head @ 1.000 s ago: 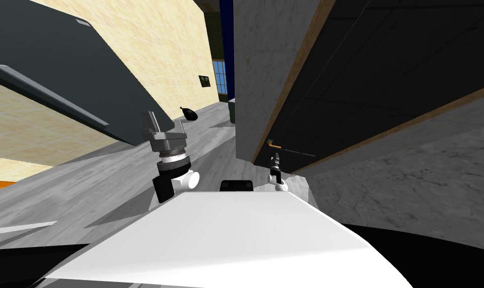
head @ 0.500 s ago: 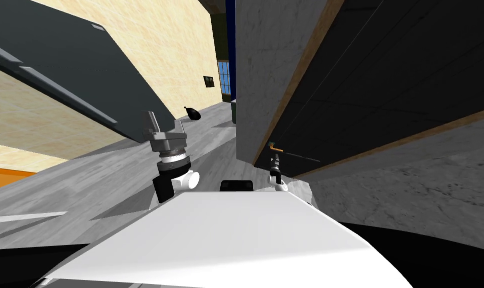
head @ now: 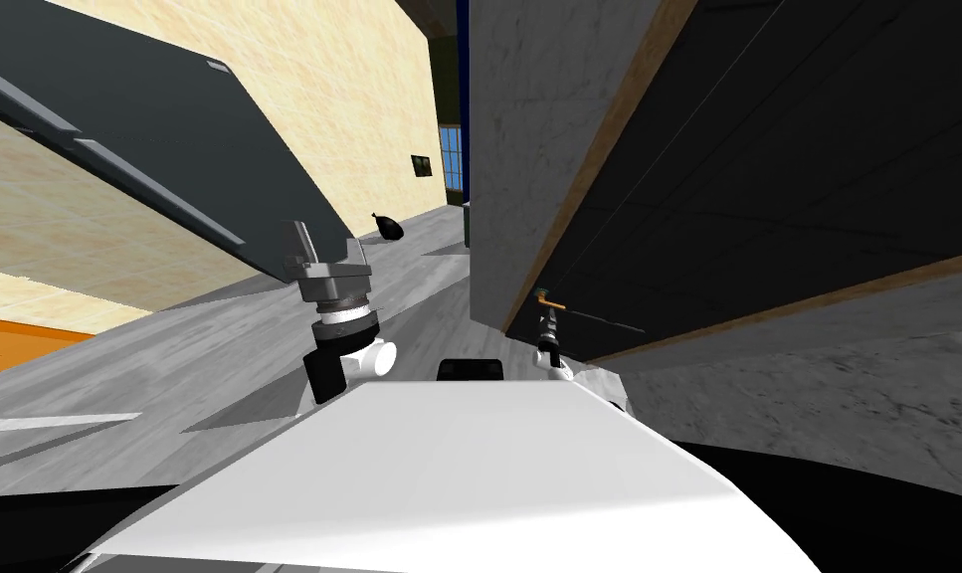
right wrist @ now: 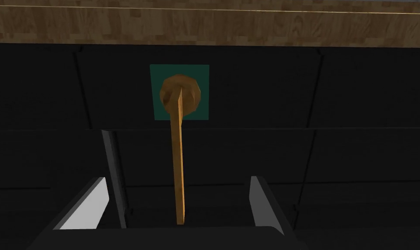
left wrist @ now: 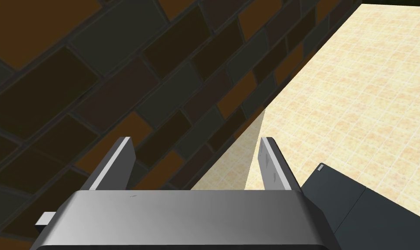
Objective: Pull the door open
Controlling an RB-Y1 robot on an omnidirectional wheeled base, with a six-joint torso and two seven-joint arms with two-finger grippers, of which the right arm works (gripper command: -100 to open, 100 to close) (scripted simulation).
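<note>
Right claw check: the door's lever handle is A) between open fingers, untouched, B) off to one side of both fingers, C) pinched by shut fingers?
A: the right wrist view shows the lever handle midway between the right claw's spread fingers, touching neither.

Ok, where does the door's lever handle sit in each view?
Head view: the orange lever handle sticks out of the dark door, just above the right gripper.
Right wrist view: it runs from its hub down between the open fingers, touching neither.
Left wrist view: the left gripper, open, points away from the door.
Shared landmark: the wooden door frame.
</note>
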